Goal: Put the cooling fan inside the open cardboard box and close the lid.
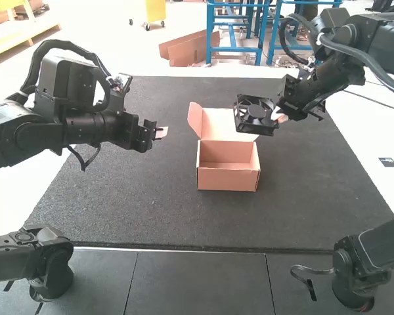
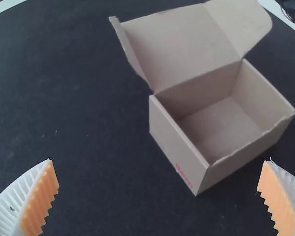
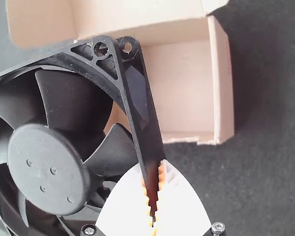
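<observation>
A small open cardboard box (image 1: 227, 167) stands on the black mat, its lid (image 1: 213, 125) raised at the back and its inside bare (image 2: 221, 128). A black cooling fan (image 1: 255, 115) hangs in the air above the box's back right corner. My right gripper (image 1: 280, 117) is shut on the fan's frame edge (image 3: 145, 142), with the box (image 3: 187, 88) below it. My left gripper (image 1: 159, 130) is open, hovering left of the box; its white ribbed fingers with orange pads (image 2: 37, 199) stand wide apart with nothing between them.
The black mat (image 1: 118, 197) covers the table around the box. The arm bases (image 1: 43, 259) stand at the near corners. White table edge runs along the right side (image 1: 381, 125).
</observation>
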Motion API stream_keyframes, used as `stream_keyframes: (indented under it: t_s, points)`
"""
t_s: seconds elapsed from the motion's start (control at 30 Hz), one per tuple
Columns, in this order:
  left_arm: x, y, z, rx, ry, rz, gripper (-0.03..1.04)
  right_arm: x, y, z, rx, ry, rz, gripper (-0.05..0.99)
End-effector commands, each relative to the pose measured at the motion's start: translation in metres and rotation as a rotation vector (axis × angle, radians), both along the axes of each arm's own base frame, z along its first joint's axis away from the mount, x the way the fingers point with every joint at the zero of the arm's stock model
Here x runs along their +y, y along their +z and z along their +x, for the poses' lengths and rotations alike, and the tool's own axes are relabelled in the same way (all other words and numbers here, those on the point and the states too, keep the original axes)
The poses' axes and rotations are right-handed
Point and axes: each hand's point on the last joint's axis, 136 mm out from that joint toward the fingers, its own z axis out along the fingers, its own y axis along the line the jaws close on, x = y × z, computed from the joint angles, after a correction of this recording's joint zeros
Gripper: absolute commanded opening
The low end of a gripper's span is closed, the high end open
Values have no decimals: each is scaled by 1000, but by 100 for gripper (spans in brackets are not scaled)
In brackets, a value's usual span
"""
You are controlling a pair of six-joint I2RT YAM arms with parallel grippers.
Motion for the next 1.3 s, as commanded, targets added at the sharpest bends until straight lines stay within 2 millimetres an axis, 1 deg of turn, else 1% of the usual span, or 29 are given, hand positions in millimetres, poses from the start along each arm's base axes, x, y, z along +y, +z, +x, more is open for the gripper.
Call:
stream_keyframes:
  t_s: [0.0, 0.2, 0.4, 0.57, 0.77, 0.93, 1.2, 1.27]
  points:
    - [1, 3, 0, -10, -3, -3, 96, 8, -7, 3, 13, -12, 1, -2]
    - [3, 7, -5, -15, -11, 7, 96, 25, -27, 13, 54, 1, -5, -2]
    - [6, 15, -10, -28, -17, 11, 96, 48, -43, 20, 77, 40, -18, -2]
    - [8, 20, -13, -42, -24, 16, 96, 60, -55, 26, 82, 53, -48, -2]
    - [9, 22, -15, -42, -27, 23, 96, 64, -70, 38, 88, 45, -84, -2]
    - [9, 31, -15, -58, -28, 11, 96, 65, -85, 50, 98, 36, -101, -2]
    - [9, 37, -15, -69, -28, 4, 96, 70, -110, 60, 125, 34, -114, -2]
    - [9, 39, -14, -73, -26, 1, 96, 70, -119, 60, 140, 36, -123, -2]
